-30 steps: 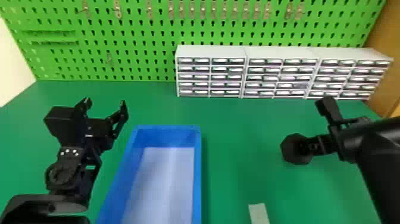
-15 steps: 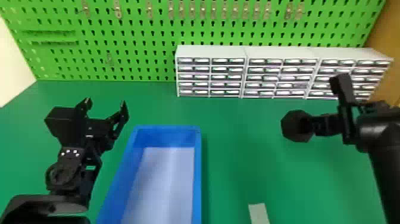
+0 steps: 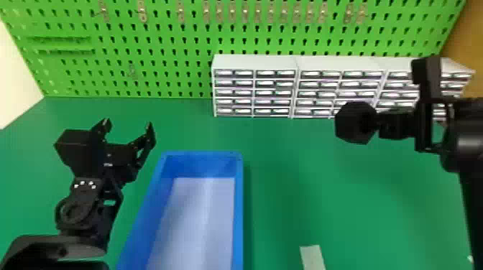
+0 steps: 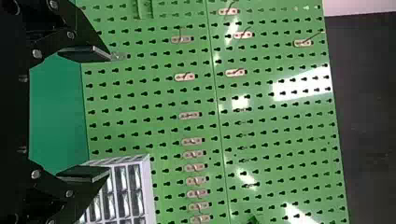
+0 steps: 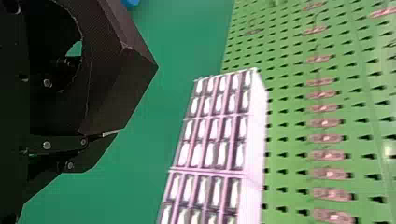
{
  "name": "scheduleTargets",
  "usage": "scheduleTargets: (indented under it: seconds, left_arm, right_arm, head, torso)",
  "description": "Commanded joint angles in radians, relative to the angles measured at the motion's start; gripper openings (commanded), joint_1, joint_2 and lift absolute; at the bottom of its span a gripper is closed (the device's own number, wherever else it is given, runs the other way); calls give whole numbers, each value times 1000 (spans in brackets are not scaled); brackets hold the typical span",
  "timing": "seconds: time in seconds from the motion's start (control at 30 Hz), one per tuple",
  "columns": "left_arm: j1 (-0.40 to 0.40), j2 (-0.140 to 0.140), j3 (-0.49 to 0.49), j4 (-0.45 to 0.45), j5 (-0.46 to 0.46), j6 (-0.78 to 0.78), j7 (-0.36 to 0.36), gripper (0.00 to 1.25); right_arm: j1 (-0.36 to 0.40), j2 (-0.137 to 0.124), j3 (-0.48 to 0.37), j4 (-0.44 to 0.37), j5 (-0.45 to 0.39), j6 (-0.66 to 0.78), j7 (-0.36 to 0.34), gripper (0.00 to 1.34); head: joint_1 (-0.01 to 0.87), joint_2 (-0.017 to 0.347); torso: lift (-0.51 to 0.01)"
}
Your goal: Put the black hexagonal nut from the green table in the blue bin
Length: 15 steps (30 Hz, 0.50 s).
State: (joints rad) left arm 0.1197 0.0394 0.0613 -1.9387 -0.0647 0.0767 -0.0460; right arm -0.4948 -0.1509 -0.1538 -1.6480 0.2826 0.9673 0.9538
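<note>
Head view: R claw [image 3: 376,124] pinches blk hexagonal nut [image 3: 349,122], up R of blue bin [image 3: 238,212]; L claw [image 3: 128,125] spread, L of it. Pick prob. done; carry + drop left.

Left arm [image 3: 82,215]: black, jointed; enters at the near left corner, reaching forward.
Left gripper [image 3: 128,124]: pointing away from the robot, the two flat fingers [image 4: 84,173] spread wide, nothing between them.
Right arm [image 3: 476,201]: black; comes in along the right side, forearm running forward.
Right gripper [image 3: 379,124]: turned inward, pointing toward the robot's left, clamped in a grip; one finger [image 5: 95,154] visible at the wrist.
</note>
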Motion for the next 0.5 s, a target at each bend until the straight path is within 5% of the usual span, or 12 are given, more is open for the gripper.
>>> scheduleTargets:
  seconds: [0.0, 0.47]
  left_arm:
    - [0, -1, 0, 0, 0, 0, 3, 851]
    - [5, -1, 11, 0, 29, 0, 34, 851]
  right_arm:
    - [15, 2, 7, -56, -66, 4, -21, 361]
    - [30, 2, 63, -125, -148, 33, -32, 361]
  head:
    - [657, 57]
    - [657, 57]
  torso:
    - [-95]
    - [-95]
